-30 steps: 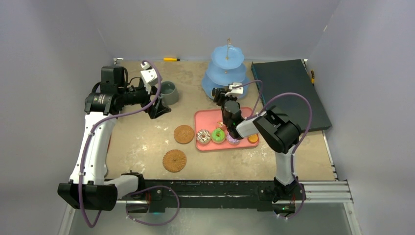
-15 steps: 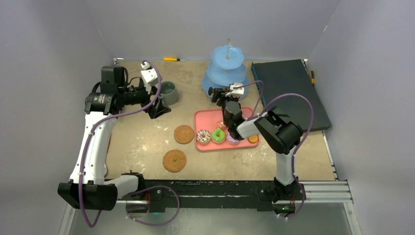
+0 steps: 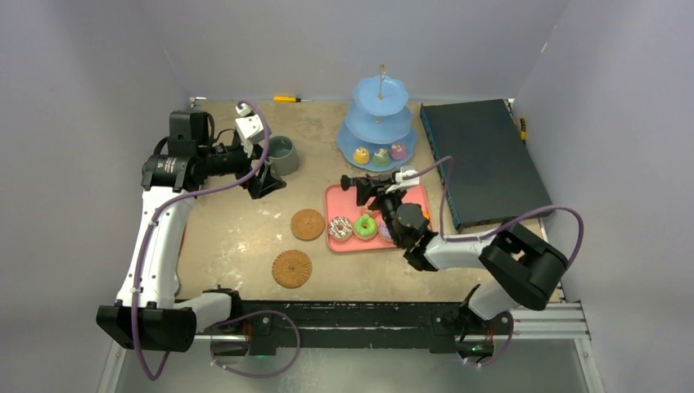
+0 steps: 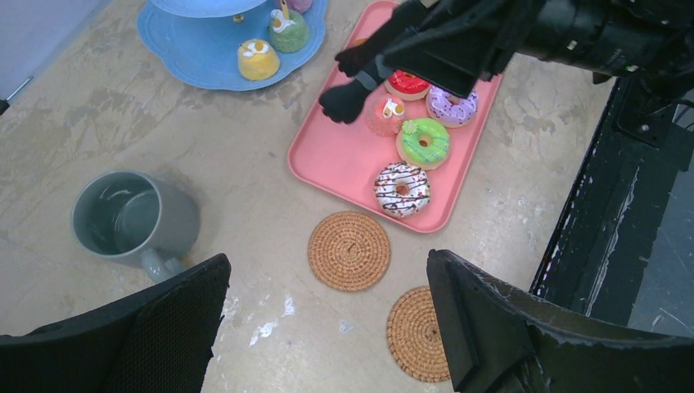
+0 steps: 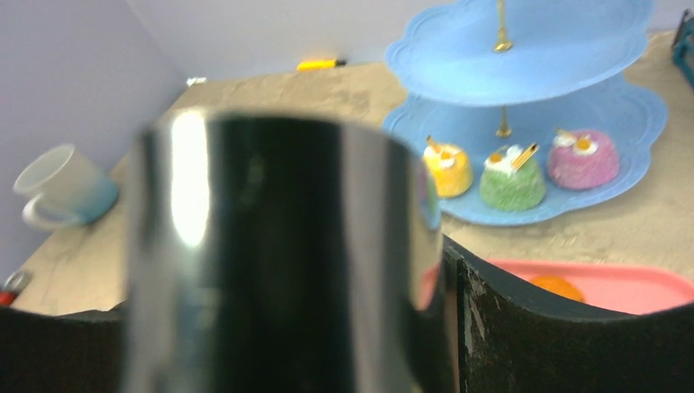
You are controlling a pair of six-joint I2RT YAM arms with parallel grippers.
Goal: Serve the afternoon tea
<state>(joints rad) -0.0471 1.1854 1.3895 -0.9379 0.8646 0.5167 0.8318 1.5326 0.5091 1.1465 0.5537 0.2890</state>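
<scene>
Bare table point(image 3: 237, 237) lies at nine o'clock of the pink tray point(image 3: 340, 201). One woven coaster point(image 3: 308, 224) sits just beside the tray's edge, and a second coaster point(image 3: 292, 268) sits nearer my bases. At three o'clock a dark slab point(image 3: 483, 160) fills the table up to the wall. The blue three-tier stand point(image 3: 348, 151) sits at twelve o'clock of the tray, near its far edge. Its bottom tier carries a yellow cupcake point(image 5: 446, 168), a green cupcake point(image 5: 511, 176) and a pink cupcake point(image 5: 583, 160).

My right arm lies low, elbow out at three o'clock. My right claw point(image 3: 386, 199) hangs over the tray with the black tongs point(image 4: 360, 74) gripped between partly spread fingers, the tong tips apart. My left arm is bent forward. My left claw point(image 3: 266, 182) gapes wide and empty, just beside the upright grey-green mug point(image 3: 283, 154).

The tongs blur across my right wrist view and hide most of the tray. From above, my right arm covers some of the doughnuts — the white striped doughnut point(image 3: 340, 228) and green doughnut point(image 3: 365, 227) show clear. The grey-green mug point(image 5: 65, 188) also appears in my right wrist view, at nine o'clock.
</scene>
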